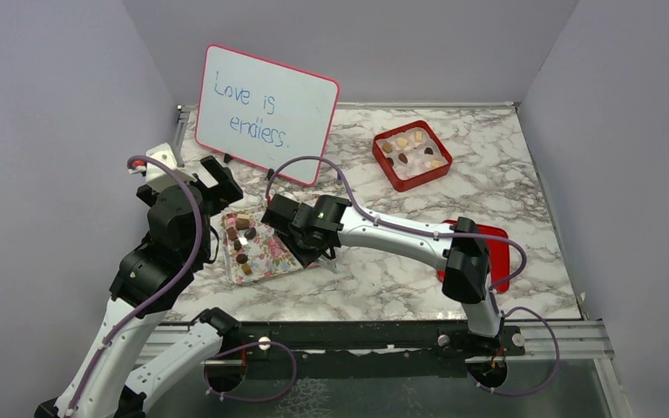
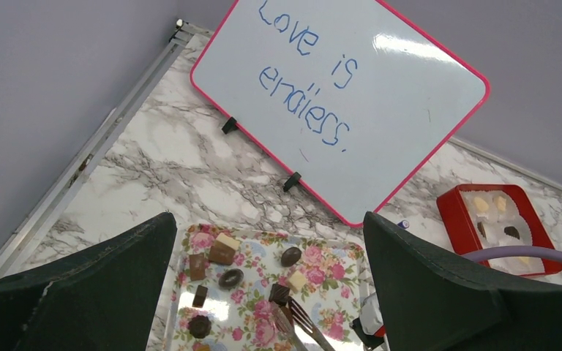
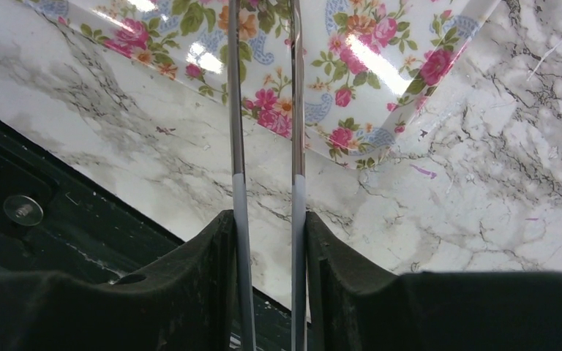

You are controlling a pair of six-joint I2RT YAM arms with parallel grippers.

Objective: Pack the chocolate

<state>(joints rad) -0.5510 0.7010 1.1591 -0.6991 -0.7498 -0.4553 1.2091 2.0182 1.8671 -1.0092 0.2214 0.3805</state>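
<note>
**Chocolate (image 1: 249, 233) split between a floral tray (image 1: 274, 252) and a red box (image 1: 384, 165) on a marble-patterned tabletop (image 1: 383, 261).**

The pieces are tiny, in dark brown, reddish-brown and pale tan, some round and some squarish. Most lie loose on the glossy rectangular tray printed with pink roses, left of centre in the overhead view. Several more sit in the white-lined compartments of the square red box, right of centre toward the top. The left gripper (image 2: 269, 219) hangs over the tray's left side, spread fully wide and empty. The right gripper (image 3: 267, 219), at the tray's right edge, is closed partway on slim metal tongs (image 3: 234, 110). The tongs' two arms reach over a corner of the tray. A pink-framed whiteboard (image 1: 266, 113) reading "Love is endless." stands behind the tray.
</note>
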